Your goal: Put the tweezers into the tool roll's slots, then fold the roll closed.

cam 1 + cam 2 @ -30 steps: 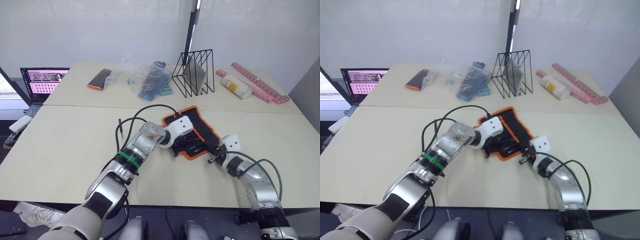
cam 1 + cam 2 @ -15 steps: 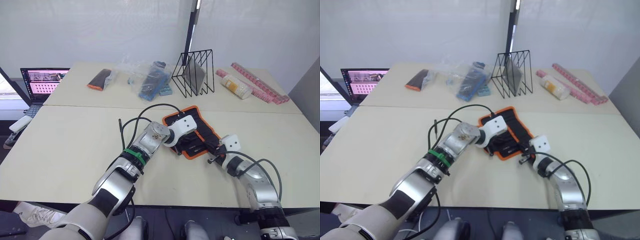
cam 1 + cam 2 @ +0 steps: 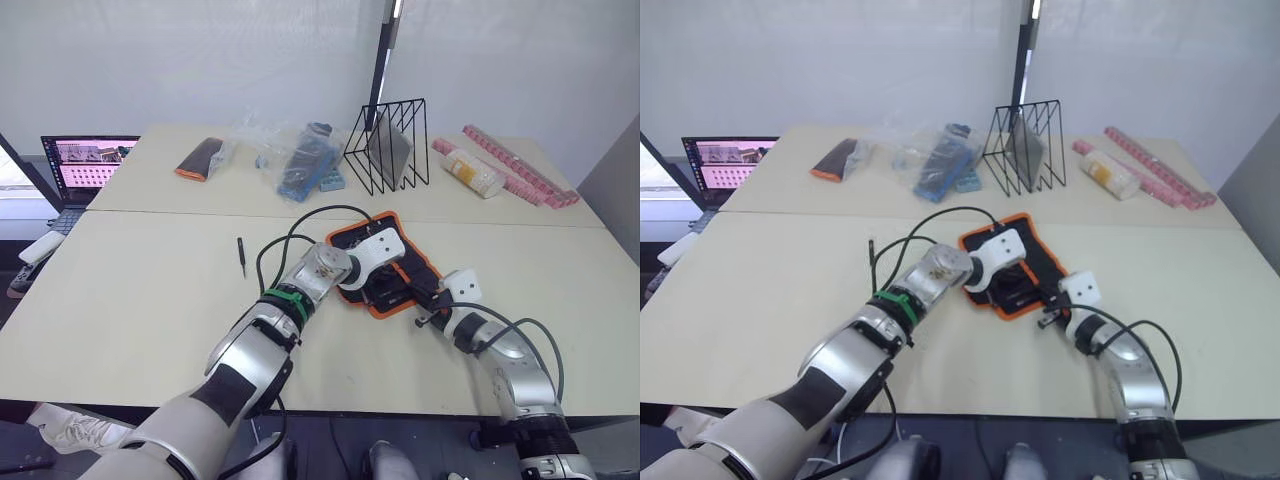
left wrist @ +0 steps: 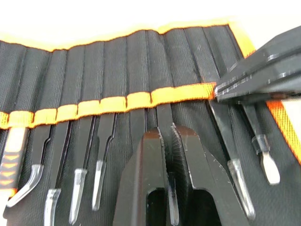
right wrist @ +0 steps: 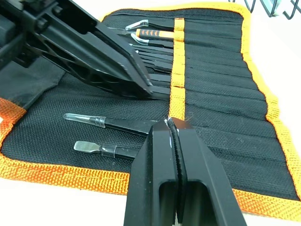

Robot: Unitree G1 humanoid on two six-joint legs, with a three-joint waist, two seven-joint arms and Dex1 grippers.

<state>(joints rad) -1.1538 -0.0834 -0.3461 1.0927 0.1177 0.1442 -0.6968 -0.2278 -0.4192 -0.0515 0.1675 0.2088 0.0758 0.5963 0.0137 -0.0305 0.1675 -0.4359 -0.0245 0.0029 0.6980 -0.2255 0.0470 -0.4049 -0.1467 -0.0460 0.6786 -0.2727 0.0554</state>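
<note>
The tool roll (image 3: 385, 265) lay open on the near table (image 3: 120, 300), right of centre. Tweezers (image 4: 101, 155) sat side by side in its slots; one loose tweezer (image 3: 240, 256) lay well to its left. Behind stood a wire rack (image 3: 388, 145), with plastic bags (image 3: 290, 155) left of it and a laptop (image 3: 85, 165) at far left.

We see two pale beige counters (image 3: 120, 290) butted along a seam, plain white wall (image 3: 200, 60) behind, dark vertical pole (image 3: 381, 60) at rear, laptop (image 3: 88, 162) lit at far left, even diffuse lighting.
</note>
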